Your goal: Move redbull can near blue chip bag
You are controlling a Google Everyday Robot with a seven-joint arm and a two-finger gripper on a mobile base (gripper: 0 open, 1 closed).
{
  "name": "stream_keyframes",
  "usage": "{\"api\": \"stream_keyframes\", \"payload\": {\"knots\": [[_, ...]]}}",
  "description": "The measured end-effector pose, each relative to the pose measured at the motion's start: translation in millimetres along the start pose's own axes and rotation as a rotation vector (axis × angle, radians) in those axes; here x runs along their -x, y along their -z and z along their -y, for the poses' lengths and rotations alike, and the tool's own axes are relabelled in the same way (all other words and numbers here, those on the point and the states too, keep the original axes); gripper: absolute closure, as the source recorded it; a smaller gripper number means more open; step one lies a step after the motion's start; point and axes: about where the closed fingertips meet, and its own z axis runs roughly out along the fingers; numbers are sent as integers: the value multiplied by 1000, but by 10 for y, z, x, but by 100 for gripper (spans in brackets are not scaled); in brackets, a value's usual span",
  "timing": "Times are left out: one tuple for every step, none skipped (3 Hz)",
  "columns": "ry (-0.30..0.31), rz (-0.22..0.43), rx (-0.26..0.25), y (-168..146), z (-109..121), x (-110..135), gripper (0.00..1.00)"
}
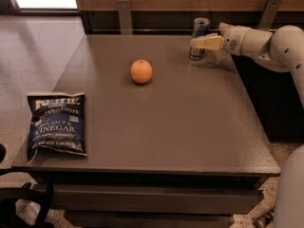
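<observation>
The redbull can stands upright at the far right of the grey table, near its back edge. The gripper reaches in from the right on a white arm, and its pale fingers lie across the front of the can's middle. The blue chip bag lies flat at the table's front left corner, far from the can.
An orange sits on the table between the can and the bag, toward the back. A wooden wall with metal brackets runs behind the table. The white arm spans the right side, and the floor lies to the left.
</observation>
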Motion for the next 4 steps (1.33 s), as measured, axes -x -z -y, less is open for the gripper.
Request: {"api": "stream_keyframes", "payload": {"knots": [[0, -1, 4, -30, -19, -5, 19], [-1, -2, 9, -60, -38, -10, 41], [-2, -2, 14, -93, -58, -16, 65], [-3, -3, 19, -125, -78, -21, 88]]}}
